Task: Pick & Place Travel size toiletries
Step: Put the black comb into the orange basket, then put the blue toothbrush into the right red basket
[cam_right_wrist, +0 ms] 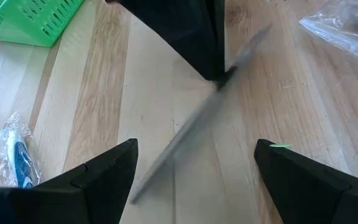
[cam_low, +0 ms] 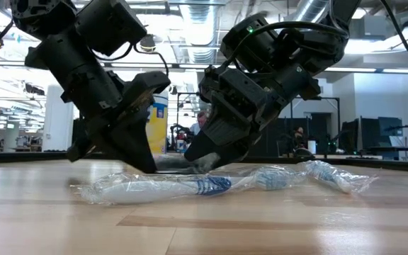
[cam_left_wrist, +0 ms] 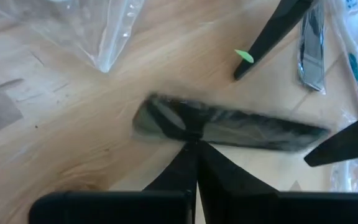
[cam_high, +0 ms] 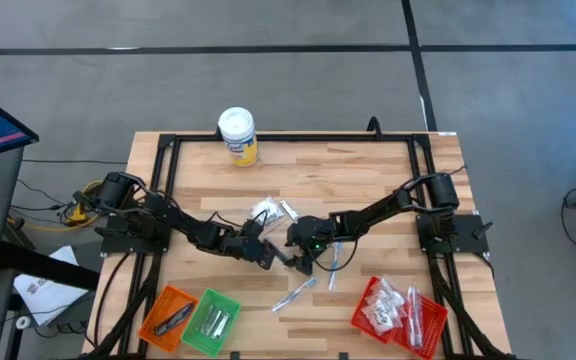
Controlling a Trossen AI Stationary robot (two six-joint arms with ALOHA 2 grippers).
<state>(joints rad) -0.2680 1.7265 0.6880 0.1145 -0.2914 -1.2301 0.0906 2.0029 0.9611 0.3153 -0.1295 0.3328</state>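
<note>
A dark narrow wrapped packet (cam_left_wrist: pixel 229 127) lies slantwise between both grippers near the table's middle (cam_high: pixel 286 258). My left gripper (cam_left_wrist: pixel 193 146) is shut on it. My right gripper (cam_right_wrist: pixel 194 155) is open, one finger on either side of the packet (cam_right_wrist: pixel 185 140) without touching it. Clear-wrapped toothbrush-like sticks lie nearby (cam_low: pixel 161 188) (cam_high: pixel 293 295), and white sachets (cam_high: pixel 268 212) sit just beyond the grippers. In the low view the packet is partly hidden behind the fingers. My left gripper pinches the dark packet between its two shut fingertips at one long edge (cam_left_wrist: pixel 188 134), about a third of the way from one end. The fingers (cam_right_wrist: pixel 210 59) lie across the packet. Whether the packet is off the wood, I cannot tell.
A white-lidded yellow canister (cam_high: pixel 238 135) stands near the far edge. An orange basket (cam_high: pixel 171 315) and a green one (cam_high: pixel 211 320) sit at the near left, a red basket (cam_high: pixel 398 312) holding white items at the near right. A clear bag (cam_left_wrist: pixel 104 31) lies beside the left gripper.
</note>
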